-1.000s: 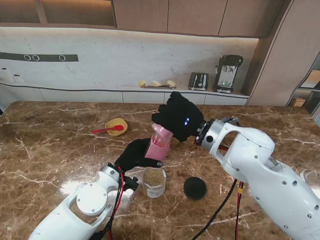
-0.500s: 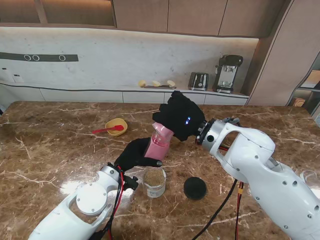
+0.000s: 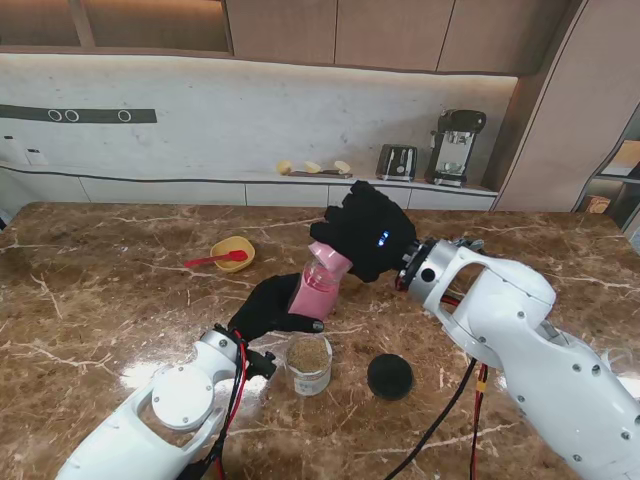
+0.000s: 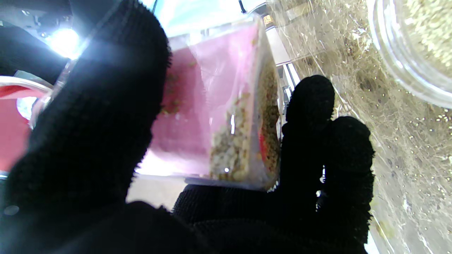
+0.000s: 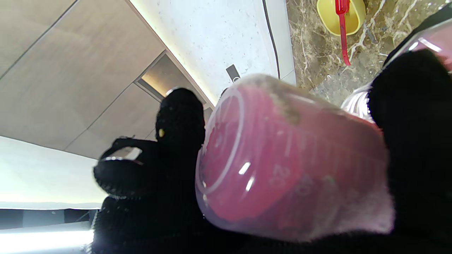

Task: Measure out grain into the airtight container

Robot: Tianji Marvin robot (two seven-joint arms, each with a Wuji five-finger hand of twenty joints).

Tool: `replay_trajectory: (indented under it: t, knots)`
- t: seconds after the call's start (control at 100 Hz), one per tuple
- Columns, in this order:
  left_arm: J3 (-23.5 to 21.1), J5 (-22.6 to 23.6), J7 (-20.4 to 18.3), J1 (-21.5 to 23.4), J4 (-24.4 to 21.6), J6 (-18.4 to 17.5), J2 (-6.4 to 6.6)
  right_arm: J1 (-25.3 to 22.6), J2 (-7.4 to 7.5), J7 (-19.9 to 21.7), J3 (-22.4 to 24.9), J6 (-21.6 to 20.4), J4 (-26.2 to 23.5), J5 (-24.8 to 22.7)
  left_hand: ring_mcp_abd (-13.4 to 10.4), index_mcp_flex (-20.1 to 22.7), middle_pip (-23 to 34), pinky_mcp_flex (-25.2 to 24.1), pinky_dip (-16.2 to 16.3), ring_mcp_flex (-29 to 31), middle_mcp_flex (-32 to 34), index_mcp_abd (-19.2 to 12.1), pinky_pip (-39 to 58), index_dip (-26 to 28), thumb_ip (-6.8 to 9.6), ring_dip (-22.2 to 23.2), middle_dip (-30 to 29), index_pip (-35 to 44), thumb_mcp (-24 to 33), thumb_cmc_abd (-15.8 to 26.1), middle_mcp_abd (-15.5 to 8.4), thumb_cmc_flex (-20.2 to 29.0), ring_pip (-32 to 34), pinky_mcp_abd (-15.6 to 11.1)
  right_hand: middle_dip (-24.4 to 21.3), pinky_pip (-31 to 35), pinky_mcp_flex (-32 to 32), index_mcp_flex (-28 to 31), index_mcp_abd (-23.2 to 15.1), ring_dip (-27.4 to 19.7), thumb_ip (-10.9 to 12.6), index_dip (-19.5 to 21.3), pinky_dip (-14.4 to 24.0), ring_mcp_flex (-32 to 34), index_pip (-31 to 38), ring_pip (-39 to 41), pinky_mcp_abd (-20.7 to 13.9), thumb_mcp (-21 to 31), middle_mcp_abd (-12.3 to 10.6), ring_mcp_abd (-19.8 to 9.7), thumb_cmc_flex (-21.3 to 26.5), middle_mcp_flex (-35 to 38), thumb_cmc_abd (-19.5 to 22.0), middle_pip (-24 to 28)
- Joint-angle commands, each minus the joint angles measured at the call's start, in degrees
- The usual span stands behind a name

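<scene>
Above the brown marbled surface (image 3: 120, 300), I am holding two pink things between my black knitted hands. My right hand (image 3: 368, 232) is wrapping its fingers around a translucent pink measuring cup (image 3: 327, 262), a ribbed cylinder with raised numerals, tipped mouth-down toward the left. My left hand (image 3: 268, 308) is gripping a glossy, pink-looking square container just under the cup; through its clear panel I am seeing pale, pebbly grain (image 4: 233, 148) lying against the plastic. Whether cup and container are touching I cannot tell.

Nearer to me, just beside my left hand, a small clear round jar (image 3: 309, 364) is standing upright, filled with tan grain close to its rim. Its flat black round lid (image 3: 389, 376) is lying on the stone to the right of it, apart from the jar.

Farther from me on the left, a shallow yellow bowl (image 3: 234, 253) is sitting with a red spoon (image 3: 214, 259) resting across it, handle sticking out leftward.
</scene>
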Motion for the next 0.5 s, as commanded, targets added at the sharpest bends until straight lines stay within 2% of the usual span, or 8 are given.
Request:
replay_trajectory:
  t: [0.0,0.29,0.33,0.37,0.41,0.43,0.46,0.49]
  knots:
    - [0.04,0.20,0.57,-0.03,-0.23,-0.62,-0.32,-0.65,-0.28,1.08,0.57,0.65,-0.39,0.86,-2.34,10.92,5.36,-0.11,1.70,2.08,5.33,-10.65,2.79,1.20,1.65,0.59,1.89,13.65,11.17,17.34,-1.84,11.05,2.53,-1.73,-0.22,1.08,-0.50,5.33,-5.62,0.99,0.68,-0.55,1.45,1.16,0.86,2.72,-6.02,11.80,0.06,-14.45,10.67,-0.65,7.34,-0.11]
    - [0.55,0.85,1.35,-0.25,0.60,-2.85,-0.44,-2.45,-1.53,2.49,2.17,2.77,-0.30,6.89,-2.50,10.89,5.52,-1.24,1.98,1.27,5.16,-12.02,2.58,1.67,1.65,0.80,2.15,14.21,10.85,17.58,-2.81,11.19,2.34,-1.98,-0.55,0.81,-0.56,5.42,-5.68,1.02,0.65,-0.55,1.65,1.16,0.94,2.70,-5.94,12.12,-0.01,-14.45,10.29,-0.50,7.52,-0.04]
    - [0.54,0.82,1.33,-0.21,0.61,-2.93,-0.44,-2.77,-1.74,2.97,2.50,3.11,-0.33,7.97,-1.09,10.92,5.57,-1.31,2.04,0.84,5.25,-12.05,2.53,1.68,1.69,0.89,2.17,14.26,10.77,17.56,-2.85,11.25,2.24,-1.96,-0.55,0.78,-0.55,5.45,-5.71,1.03,0.64,-0.54,1.68,1.16,0.96,2.70,-5.92,12.22,-0.03,-14.45,10.30,-0.52,7.46,-0.01]
    - [0.49,0.87,1.37,-0.15,0.59,-2.97,-0.43,-3.01,-1.96,3.39,2.86,3.31,-0.24,9.43,-2.55,10.95,5.56,-1.33,2.08,1.14,5.23,-12.26,2.49,1.72,1.70,0.97,2.17,14.29,10.68,17.61,-2.91,11.25,2.45,-1.94,-0.55,0.76,-0.54,5.50,-5.72,1.03,0.62,-0.53,1.71,1.16,0.99,2.69,-5.91,12.28,-0.02,-14.45,10.24,-0.44,7.46,0.04]
    - [0.44,0.95,1.43,-0.10,0.58,-3.00,-0.43,-3.20,-2.22,3.77,3.21,3.46,-0.03,11.21,-2.64,10.98,5.58,-1.31,2.10,1.15,5.26,-12.34,2.48,1.75,1.70,0.95,2.18,14.33,10.65,17.61,-2.92,11.20,2.41,-1.99,-0.55,0.69,-0.60,5.41,-5.66,1.04,0.62,-0.57,1.72,1.16,0.94,2.69,-5.89,12.35,-0.04,-14.45,10.28,-0.49,7.42,0.05]
    - [0.41,0.96,1.46,-0.07,0.57,-3.01,-0.43,-3.28,-2.33,3.90,3.37,3.55,0.10,12.02,-0.98,10.95,5.58,-1.30,2.11,0.86,5.26,-12.29,2.47,1.77,1.73,0.94,2.18,14.33,10.67,17.57,-2.88,11.24,2.26,-2.02,-0.54,0.65,-0.62,5.38,-5.62,1.04,0.62,-0.57,1.72,1.16,0.93,2.69,-5.87,12.38,-0.07,-14.45,10.29,-0.47,7.43,0.07]
    - [0.37,0.97,1.50,-0.03,0.55,-3.03,-0.44,-3.39,-2.50,4.04,3.67,3.57,0.35,13.46,-2.40,10.97,5.62,-1.27,2.13,1.12,5.32,-12.35,2.46,1.81,1.74,0.99,2.21,14.37,10.67,17.56,-3.03,11.22,2.45,-2.07,-0.51,0.59,-0.63,5.36,-5.58,1.04,0.59,-0.57,1.72,1.16,0.94,2.69,-5.84,12.38,-0.19,-14.45,10.18,-0.42,7.46,0.12]
    - [0.33,0.97,1.54,0.01,0.54,-3.05,-0.44,-3.49,-2.71,4.26,3.98,3.46,0.68,15.39,-1.96,10.97,5.62,-1.27,2.14,1.02,5.32,-12.44,2.44,1.83,1.74,0.99,2.21,14.38,10.67,17.54,-3.00,11.16,2.41,-2.10,-0.47,0.56,-0.63,5.43,-5.68,1.04,0.57,-0.53,1.74,1.16,1.00,2.68,-5.82,12.40,-0.27,-14.46,10.12,-0.34,7.47,0.20]
